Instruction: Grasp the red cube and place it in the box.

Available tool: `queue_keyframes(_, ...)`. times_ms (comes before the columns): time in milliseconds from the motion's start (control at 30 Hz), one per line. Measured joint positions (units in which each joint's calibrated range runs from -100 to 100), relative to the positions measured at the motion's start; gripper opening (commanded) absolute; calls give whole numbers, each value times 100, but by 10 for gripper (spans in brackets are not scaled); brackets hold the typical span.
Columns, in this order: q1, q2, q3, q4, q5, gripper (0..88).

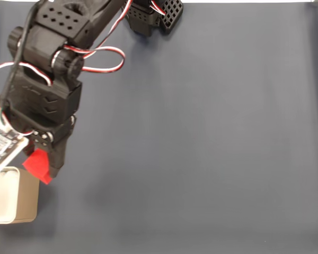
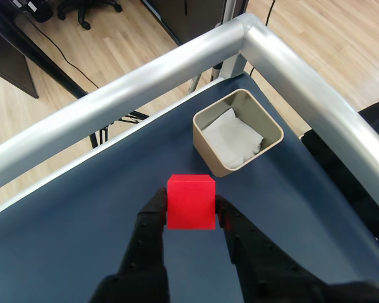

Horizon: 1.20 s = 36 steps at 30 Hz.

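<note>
The gripper [image 2: 191, 211] has its two black fingers closed in on the red cube [image 2: 191, 202], one pressing each side face, and the cube is gripped between them above the dark blue table [image 2: 82, 214]. The cube has no long axis to speak of; in the other view its faces sit square to the fingers, top face up, plain matte bright red. In the fixed view the cube [image 1: 38, 164] shows tilted, a corner pointing down, near the table's left edge. Just beyond it sits the box [image 2: 238, 132], beige walls, rounded corners, white inside, at the table's corner by the metal rail [image 2: 177, 63].
</note>
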Motion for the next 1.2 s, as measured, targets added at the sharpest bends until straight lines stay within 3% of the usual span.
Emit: queue_keyframes(1200,512,1659,-2098,-40,-5,13)
